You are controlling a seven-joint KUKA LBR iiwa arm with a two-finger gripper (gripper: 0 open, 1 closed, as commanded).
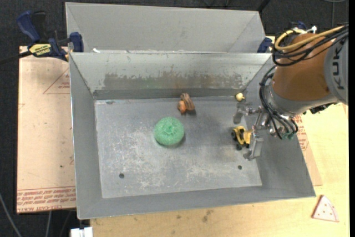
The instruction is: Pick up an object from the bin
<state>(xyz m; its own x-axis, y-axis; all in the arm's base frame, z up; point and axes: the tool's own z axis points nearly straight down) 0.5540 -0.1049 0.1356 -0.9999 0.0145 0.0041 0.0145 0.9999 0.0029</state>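
My gripper [248,132] is low over the bin floor at the right side, its two fingers spread apart and open. A small yellow-and-black thing [239,136] lies on the floor between the fingertips, toward their left edge; whether they touch it I cannot tell. A tiny yellow ball [239,96] rests at the foot of the back wall, just beyond the gripper.
A green round scrubber [168,131] lies near the middle of the floor. A small brown-orange piece [186,104] sits by the back wall. The arm with its orange cover and cables hangs over the bin's right wall.
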